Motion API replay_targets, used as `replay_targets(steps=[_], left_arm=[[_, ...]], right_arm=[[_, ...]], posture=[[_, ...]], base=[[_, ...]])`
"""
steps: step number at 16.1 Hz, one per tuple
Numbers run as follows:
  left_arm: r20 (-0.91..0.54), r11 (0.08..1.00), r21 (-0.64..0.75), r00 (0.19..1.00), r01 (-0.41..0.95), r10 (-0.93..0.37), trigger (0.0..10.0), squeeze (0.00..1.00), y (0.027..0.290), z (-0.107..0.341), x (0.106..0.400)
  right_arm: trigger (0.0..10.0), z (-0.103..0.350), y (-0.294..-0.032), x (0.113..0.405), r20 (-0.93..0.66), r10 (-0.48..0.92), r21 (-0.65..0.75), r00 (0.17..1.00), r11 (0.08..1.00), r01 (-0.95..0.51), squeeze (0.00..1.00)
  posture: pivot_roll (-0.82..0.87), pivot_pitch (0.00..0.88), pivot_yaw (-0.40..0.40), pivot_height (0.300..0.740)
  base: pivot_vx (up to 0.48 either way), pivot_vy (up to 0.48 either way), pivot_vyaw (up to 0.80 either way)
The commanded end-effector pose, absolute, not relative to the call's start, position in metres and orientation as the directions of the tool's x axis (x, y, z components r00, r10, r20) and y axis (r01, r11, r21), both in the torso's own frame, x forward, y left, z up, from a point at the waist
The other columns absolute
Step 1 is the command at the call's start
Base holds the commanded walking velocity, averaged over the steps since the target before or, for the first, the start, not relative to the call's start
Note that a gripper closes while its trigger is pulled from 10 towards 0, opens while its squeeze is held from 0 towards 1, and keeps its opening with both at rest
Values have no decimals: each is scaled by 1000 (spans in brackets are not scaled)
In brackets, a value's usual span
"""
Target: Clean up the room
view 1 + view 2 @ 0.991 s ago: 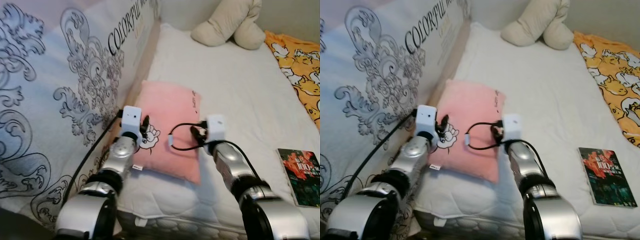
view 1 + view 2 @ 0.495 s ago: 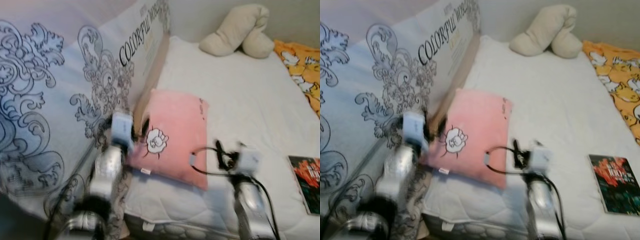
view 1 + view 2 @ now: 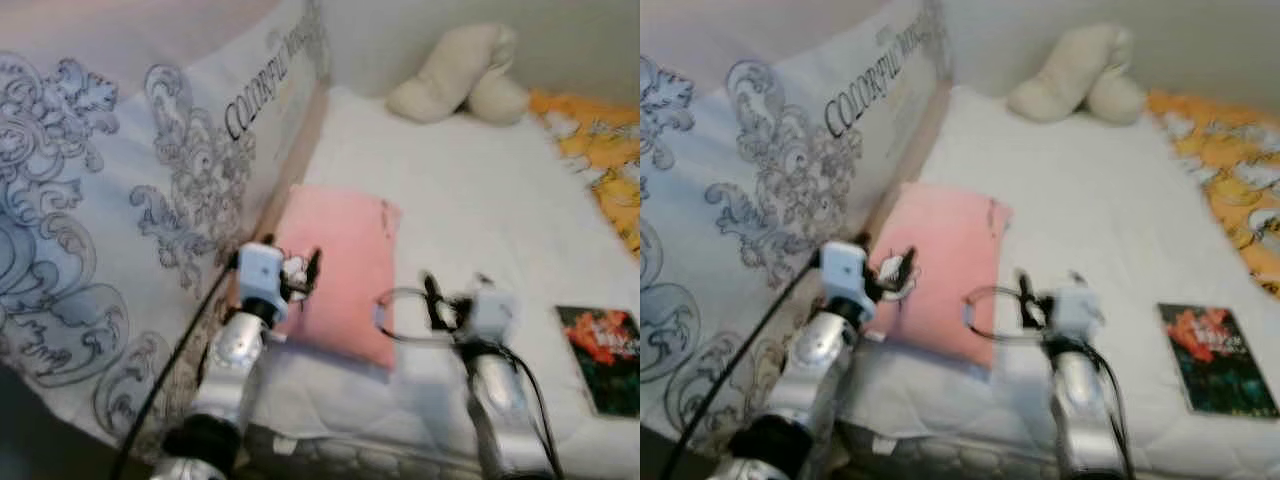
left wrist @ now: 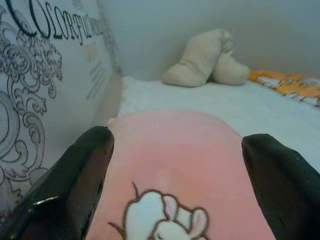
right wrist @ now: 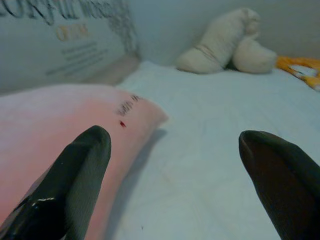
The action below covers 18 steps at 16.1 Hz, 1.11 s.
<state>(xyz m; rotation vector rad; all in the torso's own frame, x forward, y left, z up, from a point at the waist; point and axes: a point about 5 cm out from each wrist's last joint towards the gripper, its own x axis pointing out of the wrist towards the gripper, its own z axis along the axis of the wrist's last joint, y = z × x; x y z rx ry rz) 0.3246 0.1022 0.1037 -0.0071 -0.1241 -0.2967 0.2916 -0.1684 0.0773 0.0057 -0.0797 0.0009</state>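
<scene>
Bed (image 3: 480,200): white quilted mattress, its far side and foot cut off by the frame; head views blurred.

Printed panel (image 3: 120,200): pale sheet with grey scrollwork and the lettering "COLORFUL", standing along the robot's left edge of the bed; its lower part runs out of view.

Orange printed cloth (image 3: 600,150): on the far right of the mattress, cut off at the frame edge; pattern too blurred to read.

Cream plush toy (image 3: 460,75): at the far end of the bed against the wall; shape unclear.

Pink pillow (image 3: 345,265): flat on the mattress just beside the panel, a white cartoon animal printed near its close end, small dark writing on its right edge, illegible.

Book (image 3: 600,370): dark cover with red, on the mattress well right of the pillow; title unreadable.

Left gripper (image 4: 170,200): fingers spread wide, low over the pillow's near end.

Right gripper (image 5: 170,200): fingers spread wide, over the mattress just right of the pillow, empty.
</scene>
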Motion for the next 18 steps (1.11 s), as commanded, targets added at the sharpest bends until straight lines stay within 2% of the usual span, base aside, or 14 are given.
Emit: replay_targets(steps=[1,3,9,18], left_arm=[[107,954,19,948,298,-298,10000,0,99,104,326],[80,960,3,957,278,-278,10000,0,102,100,325],[99,943,4,939,332,-331,10000,0,95,102,322],[128,922,9,913,388,-386,10000,0,87,106,316]], right_arm=[[10000,73,-175,289,54,-21,-1,998,1000,21,0],[10000,74,-172,290,54,-8,-1,998,1000,8,0],[10000,75,-171,292,53,-1,-19,999,1000,2,0],[10000,66,-174,289,4,0,-22,1000,1000,1,0]], posture=[[63,0,9,740],[61,0,14,740],[44,0,32,740],[39,0,32,740]], base=[[334,-341,0],[337,-337,0],[334,-341,0],[0,-470,0]])
